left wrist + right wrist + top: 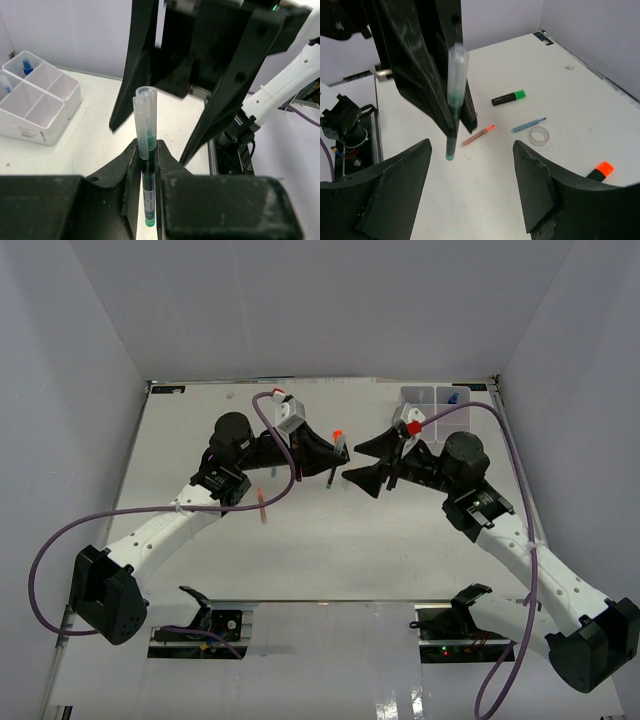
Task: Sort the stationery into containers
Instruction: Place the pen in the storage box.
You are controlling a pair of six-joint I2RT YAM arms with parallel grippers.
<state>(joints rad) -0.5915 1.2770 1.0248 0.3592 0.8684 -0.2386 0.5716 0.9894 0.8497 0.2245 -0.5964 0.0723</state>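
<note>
White table (560, 85), pale walls all round. Held upright above it, a clear-capped pen (145, 125) with a green tip, clenched between the jaws of the left gripper (146, 152). Facing it close by, the right gripper (472, 150), jaws spread wide, grasping nothing. Lying on the table below: pink stick (477, 136), green-capped marker (509, 98), thin blue pen (528, 125) with tape ring (539, 135) just beside, orange-capped marker (600, 171). Well apart, a white organiser box (40, 131), blue-capped bottle (26, 66) in one compartment.
</note>
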